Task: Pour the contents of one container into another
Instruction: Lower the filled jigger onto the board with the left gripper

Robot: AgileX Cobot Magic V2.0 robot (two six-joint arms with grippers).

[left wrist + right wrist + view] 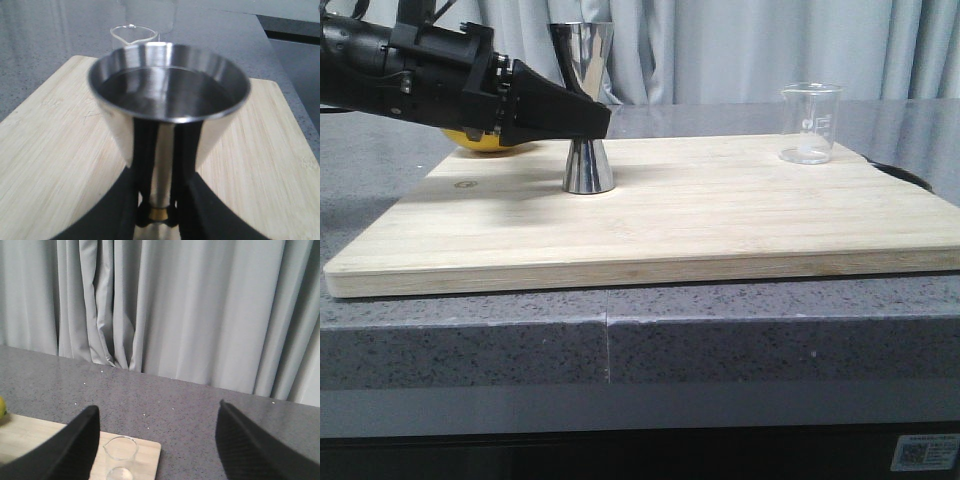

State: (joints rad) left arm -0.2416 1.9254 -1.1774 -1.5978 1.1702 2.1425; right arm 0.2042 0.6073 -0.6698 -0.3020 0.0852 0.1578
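Tall shiny steel hourglass-shaped jigger point(586, 110) with thin gold waist band point(159, 214): upright on the pale wooden board, left of centre, clamped at the waist, upper cup open upward. Small clear glass beaker point(810, 123) with pouring lip: upright near the board's far right corner, well apart, seemingly empty.

Black arm point(380, 60), tapered matte black fingers point(560, 112)
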